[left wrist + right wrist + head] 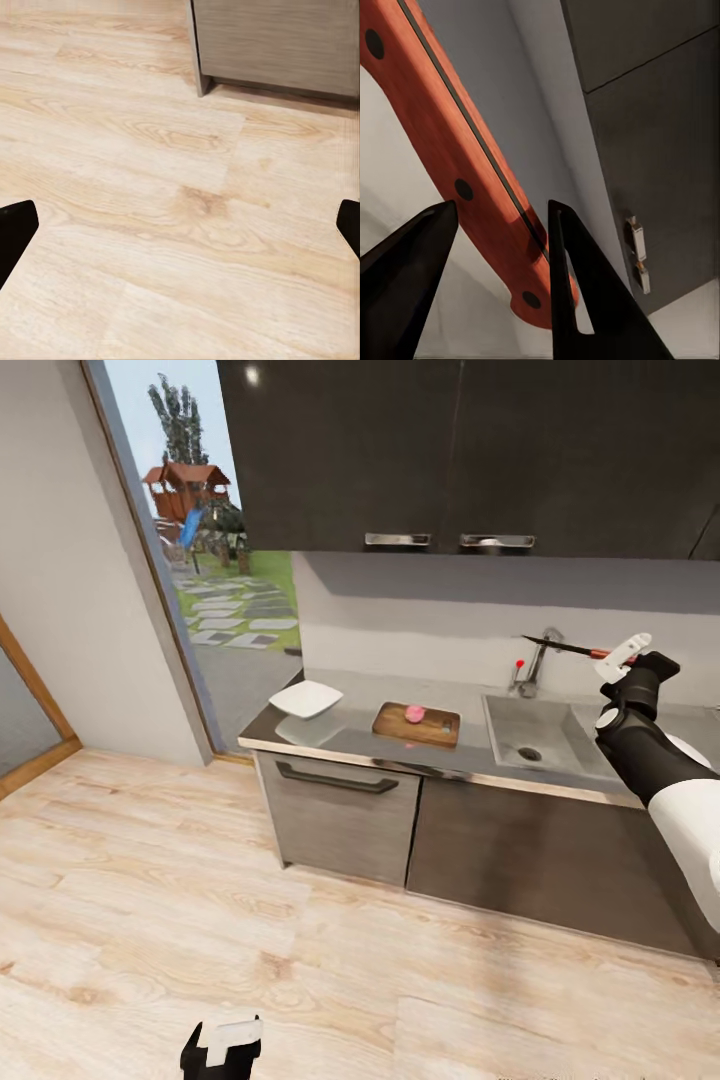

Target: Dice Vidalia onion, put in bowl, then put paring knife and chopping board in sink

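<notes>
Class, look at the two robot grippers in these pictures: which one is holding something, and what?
The right gripper, raised above the grey steel sink, grips the slim red-handled paring knife. The left gripper hangs low over the wooden floor, open and empty.

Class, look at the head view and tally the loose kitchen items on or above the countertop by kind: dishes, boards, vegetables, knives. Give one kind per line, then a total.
Shallow white square dish: 1
Rectangular brown wooden chopping board: 1
Pinkish onion lying on the board: 1
Red-handled paring knife, held in the right claw above the grey steel sink: 1
Total: 4
</notes>
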You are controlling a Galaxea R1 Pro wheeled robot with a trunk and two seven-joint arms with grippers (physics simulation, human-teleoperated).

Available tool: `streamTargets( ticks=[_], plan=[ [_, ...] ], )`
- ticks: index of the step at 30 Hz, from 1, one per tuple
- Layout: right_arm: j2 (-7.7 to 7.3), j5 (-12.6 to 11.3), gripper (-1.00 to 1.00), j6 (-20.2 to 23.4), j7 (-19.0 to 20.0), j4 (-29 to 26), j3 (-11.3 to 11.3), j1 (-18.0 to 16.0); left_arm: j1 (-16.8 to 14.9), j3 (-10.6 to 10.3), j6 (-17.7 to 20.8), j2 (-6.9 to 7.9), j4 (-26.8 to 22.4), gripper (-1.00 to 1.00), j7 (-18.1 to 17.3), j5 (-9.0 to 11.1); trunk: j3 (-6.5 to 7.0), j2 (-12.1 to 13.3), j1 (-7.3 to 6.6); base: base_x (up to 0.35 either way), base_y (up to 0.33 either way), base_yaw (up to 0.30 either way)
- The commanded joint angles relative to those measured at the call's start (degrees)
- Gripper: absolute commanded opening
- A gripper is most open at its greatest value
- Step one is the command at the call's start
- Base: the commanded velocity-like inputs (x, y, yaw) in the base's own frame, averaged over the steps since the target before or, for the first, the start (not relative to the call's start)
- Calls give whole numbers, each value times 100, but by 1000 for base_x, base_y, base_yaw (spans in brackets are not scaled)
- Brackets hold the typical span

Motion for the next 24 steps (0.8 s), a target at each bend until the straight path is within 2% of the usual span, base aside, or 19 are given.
streamTargets(
  ticks=[1, 18, 21, 24],
  plan=[
    [-8, 38, -100, 54, -20, 1, 39, -7, -11, -48, -27, -4, 24, 100, 35, 9, -2, -9, 3, 0, 0, -196],
    [12, 36, -100, 34, -93, 18, 46, -5, -9, -48, -27, 1, 24, 100, 35, 9, 124, -9, 3, 0, 0, -197],
    [43, 35, -100, 24, -209, 44, 47, 1, -11, -48, -27, 4, 22, 100, 35, 9, 148, -9, 3, 0, 0, -115],
    [113, 37, -100, 2, -540, 65, 48, 18, -10, -48, -27, 3, 21, 100, 35, 9, 175, -9, 3, 0, 0, -29]
  ],
)
